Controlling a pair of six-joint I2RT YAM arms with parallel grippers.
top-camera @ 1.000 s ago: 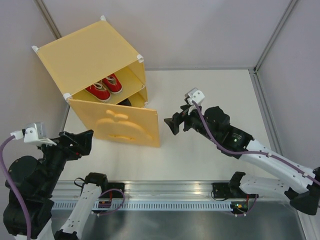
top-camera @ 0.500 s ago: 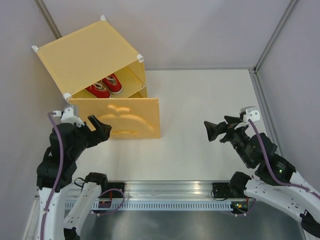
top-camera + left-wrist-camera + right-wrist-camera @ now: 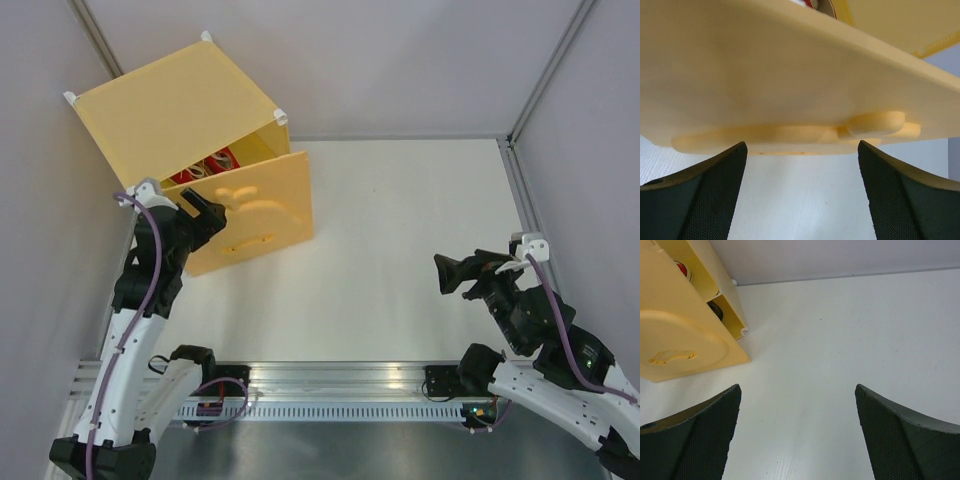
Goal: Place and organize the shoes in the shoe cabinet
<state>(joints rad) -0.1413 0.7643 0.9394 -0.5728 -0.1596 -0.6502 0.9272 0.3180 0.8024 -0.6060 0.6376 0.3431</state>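
Closing the door [image 3: 255, 215] looks like the step in hand, sneakers [image 3: 222, 160] and a loafer [image 3: 716, 310] already inside the cabinet [image 3: 170, 105], the left gripper [image 3: 207, 212], jaws apart, just at the half-shut door's face, so next comes a steady inward push, while the right gripper [image 3: 452, 272] hangs open-jawed well apart over the counter [image 3: 400, 220]

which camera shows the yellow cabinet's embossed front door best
The top external view: nearly the whole yellow-orange front door panel shows, partly open. The left wrist view gives only a close-up of its embossed face; the right wrist view cuts it off at the frame edge.
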